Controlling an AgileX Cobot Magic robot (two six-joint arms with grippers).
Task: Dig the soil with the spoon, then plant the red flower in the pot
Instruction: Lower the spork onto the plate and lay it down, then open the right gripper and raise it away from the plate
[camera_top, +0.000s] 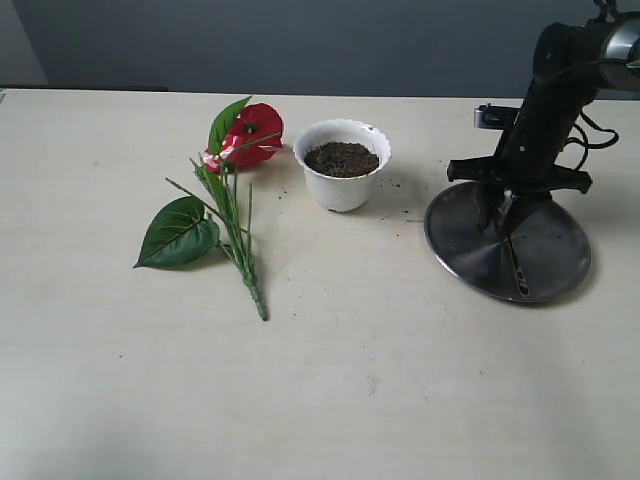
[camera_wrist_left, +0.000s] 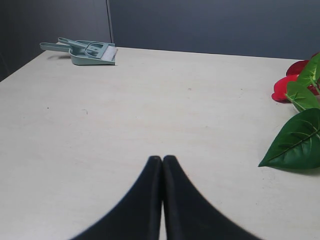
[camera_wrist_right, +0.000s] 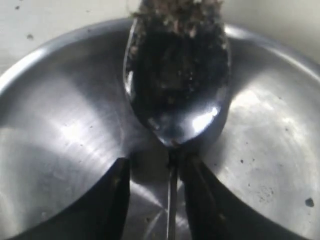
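Now, right pincer (camera_wrist_right: 155, 160): open, low over the plate (camera_top: 460, 250); its two black fingers stand on either side of the spoon's thin handle and do not clamp it.
Spoon (camera_wrist_right: 175, 90): lies inside the plate, with its bowl toward the plate's far rim as the right wrist camera sees it; dark crumbs stick to the bowl.
Left pincer (camera_wrist_left: 162, 160): closed, the fingers pressed together with nothing between them; it hangs over bare surface (camera_top: 400, 380).
Pot (camera_top: 340, 190): upright near the back middle, with its wavy rim free all around.
Soil (camera_top: 341, 158): fills the pot almost up to the rim; a few crumbs are scattered on the surface between pot and plate.
Flower (camera_top: 228, 205): lies flat left of the pot, with the red bloom just beside the pot's rim; I cannot tell if they touch. The stems point toward the front.
Gap between pot and plate: a narrow bare strip.
Front half of surface: wide and free.
Back edge: close behind the pot, against a dark wall.
Plate's right rim: near the border of the exterior view.
Dustpan (camera_wrist_left: 92, 52): green, at a far corner, well apart from everything else.
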